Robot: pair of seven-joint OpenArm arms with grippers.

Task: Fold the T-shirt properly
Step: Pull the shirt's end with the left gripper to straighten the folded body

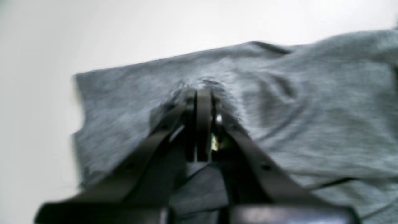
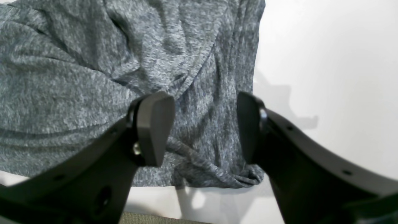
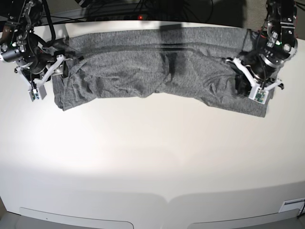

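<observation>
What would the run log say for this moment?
T-shirt: spread on table | left end effector: shut on T-shirt | right end effector: open above it

No readable text

We find no words, labels, brands or numbers on the T-shirt point(image 3: 152, 67); the small tags beside it are too small to read.

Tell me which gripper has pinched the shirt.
The left gripper: its fingers are shut on the T-shirt. The right gripper hangs open above it.

My left wrist view was blurred throughout; the shirt point(image 1: 311, 109) ran off its right edge, and the left gripper point(image 1: 200, 93) hid the pinched fold.
</observation>
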